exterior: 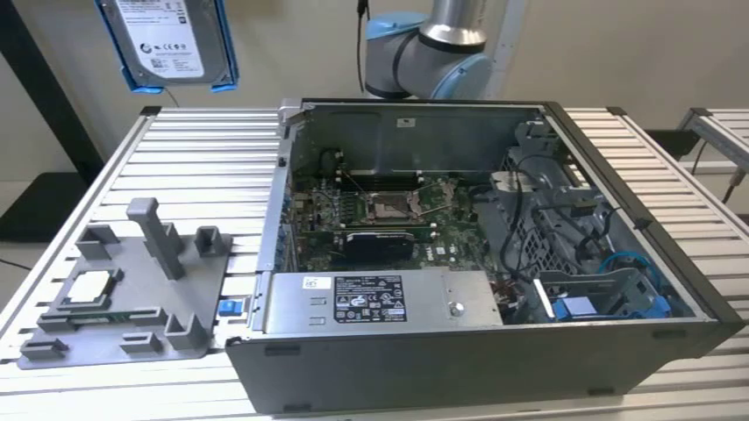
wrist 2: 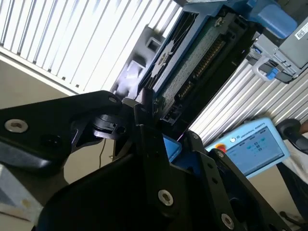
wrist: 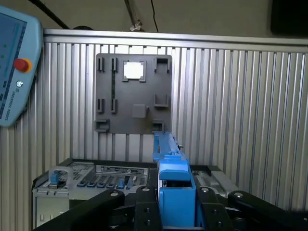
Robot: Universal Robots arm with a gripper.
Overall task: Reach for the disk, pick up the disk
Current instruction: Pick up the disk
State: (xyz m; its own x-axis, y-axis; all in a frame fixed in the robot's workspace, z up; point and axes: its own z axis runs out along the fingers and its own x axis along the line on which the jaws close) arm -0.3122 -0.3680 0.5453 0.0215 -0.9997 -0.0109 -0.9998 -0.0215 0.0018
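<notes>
disk point(exterior: 170, 39) in fingers point(wrist: 147, 211), aloft | slatted metal table point(exterior: 175, 149) | beige wall point(exterior: 293, 44) behind

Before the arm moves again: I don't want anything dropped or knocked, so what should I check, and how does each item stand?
1. Disk held by the hand: ok, its blue frame is clamped there in the first wrist view.
2. Disk off the table: ok, it hangs in the air in the exterior view.
3. Grip centred on the frame: cannot tell.
4. Grey fixture apart from the disk: ok; the small chip sits in it.
5. Open computer case apart from the disk: ok.
</notes>
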